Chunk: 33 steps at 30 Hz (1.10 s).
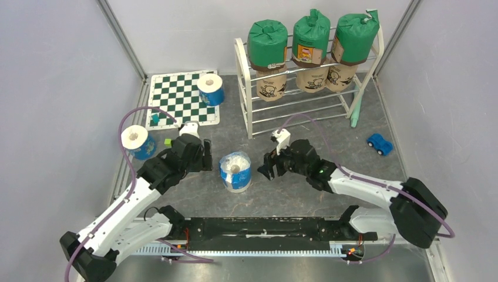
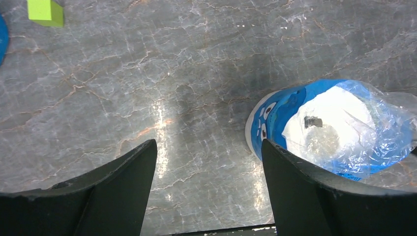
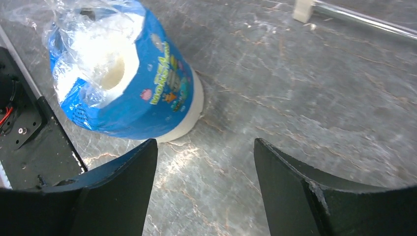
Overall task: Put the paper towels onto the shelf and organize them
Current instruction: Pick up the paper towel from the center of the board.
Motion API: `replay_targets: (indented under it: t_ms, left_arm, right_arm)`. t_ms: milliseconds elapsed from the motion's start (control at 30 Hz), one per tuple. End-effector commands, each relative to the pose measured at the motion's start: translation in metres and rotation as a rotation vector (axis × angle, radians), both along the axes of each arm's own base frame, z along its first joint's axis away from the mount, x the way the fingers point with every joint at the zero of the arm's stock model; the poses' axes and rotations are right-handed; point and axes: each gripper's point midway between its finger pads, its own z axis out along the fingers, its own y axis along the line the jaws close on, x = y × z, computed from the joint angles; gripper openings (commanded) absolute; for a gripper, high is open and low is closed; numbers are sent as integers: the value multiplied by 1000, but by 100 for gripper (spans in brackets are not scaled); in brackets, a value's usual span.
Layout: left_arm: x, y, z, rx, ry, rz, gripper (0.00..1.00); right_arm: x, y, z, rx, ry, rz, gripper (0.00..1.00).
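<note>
The shelf (image 1: 246,100) stands at the back right, with three green-wrapped paper towels (image 1: 268,42) on its top tier and three tan ones (image 1: 271,85) on the tier below. A blue-wrapped roll (image 1: 235,171) stands upright on the table between both arms. My left gripper (image 1: 205,160) is just left of it, open and empty; in the left wrist view the roll (image 2: 334,128) sits beside the right finger of that gripper (image 2: 209,145). My right gripper (image 1: 267,169) is just right of the roll, open and empty, and the roll (image 3: 123,73) lies up-left of the gripper (image 3: 205,145). A second blue roll (image 1: 209,89) stands on the chessboard, a third (image 1: 138,141) at the left.
A checkered mat (image 1: 176,94) lies back left with a teal block (image 1: 155,119) at its edge. A small green cube (image 1: 167,141) (image 2: 45,11) sits by my left arm. A blue toy car (image 1: 380,143) and a pale green stick (image 1: 356,111) lie right of the shelf. Walls enclose three sides.
</note>
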Motion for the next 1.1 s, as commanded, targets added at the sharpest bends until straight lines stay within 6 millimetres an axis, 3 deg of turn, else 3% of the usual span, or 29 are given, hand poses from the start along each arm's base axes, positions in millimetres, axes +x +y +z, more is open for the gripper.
replay_targets:
  t_ms: [0, 200, 367, 600, 733, 933, 1067]
  left_arm:
    - [11, -12, 11, -119, -56, 35, 84]
    - [9, -12, 0, -122, -41, 47, 85]
    - [9, -14, -7, -135, -29, 50, 85]
    - [11, -7, 1, -123, -66, 71, 85]
    - [12, 6, 15, -88, -122, 96, 85]
    - [12, 37, 35, -5, -241, 159, 85]
    - [11, 60, 44, 53, -315, 234, 85]
  right_arm:
    - [11, 39, 36, 90, -89, 42, 74]
    - [1, 70, 41, 105, -91, 117, 73]
    - [-10, 82, 46, 104, -123, 190, 72]
    - [-26, 99, 31, 41, -110, 278, 59]
    - [-36, 107, 19, -11, -114, 310, 58]
    - [-35, 108, -9, -199, -116, 230, 58]
    - [-52, 112, -7, -245, -125, 263, 66]
